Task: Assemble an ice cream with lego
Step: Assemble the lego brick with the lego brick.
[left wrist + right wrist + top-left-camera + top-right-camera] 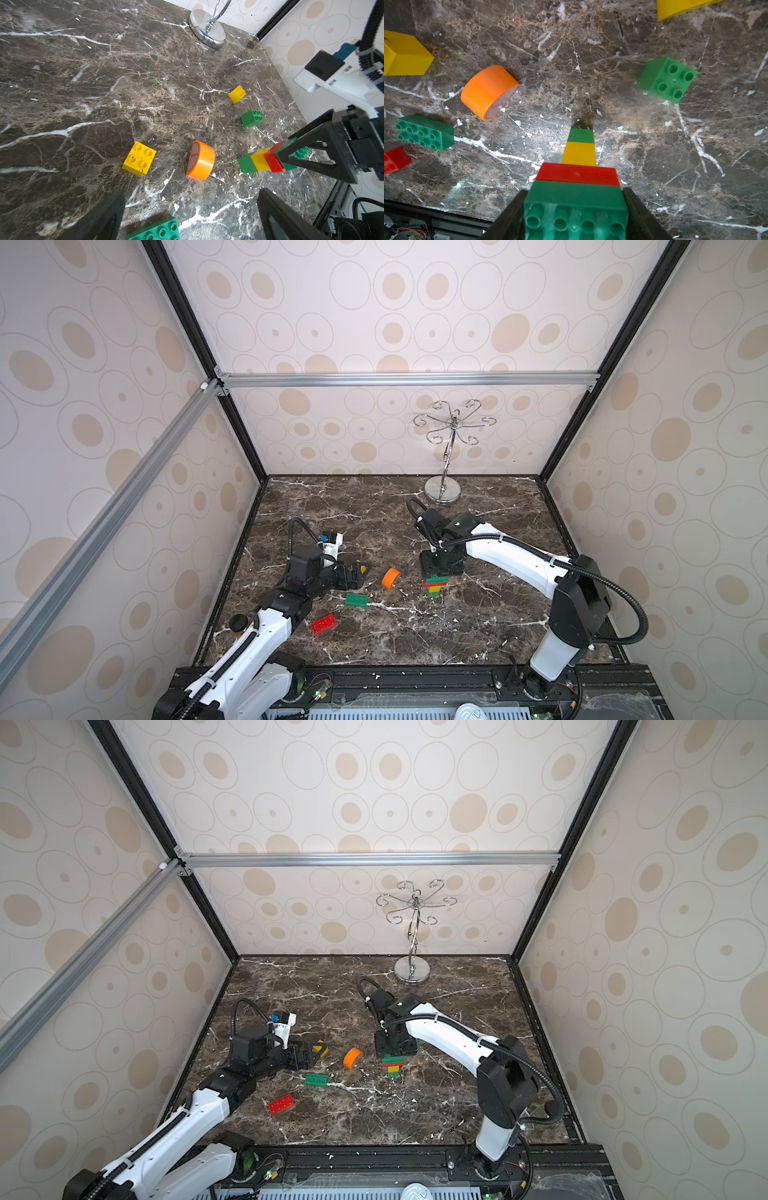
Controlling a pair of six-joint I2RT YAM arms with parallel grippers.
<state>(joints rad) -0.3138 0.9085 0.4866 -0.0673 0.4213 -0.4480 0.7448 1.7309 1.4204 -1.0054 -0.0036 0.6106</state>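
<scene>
- The right gripper (575, 207) is clamped on the green top brick (575, 193) of an upright stack (579, 153) on the marble table (478, 614): green, yellow, red, green.
- The left gripper (191, 216) gapes wide, empty, just beside a loose green oblong brick (356, 600).
- Between the arms, the orange domed piece (391, 578) lies on its side.
- A red oblong brick (323, 624) sits nearer the front.
</scene>
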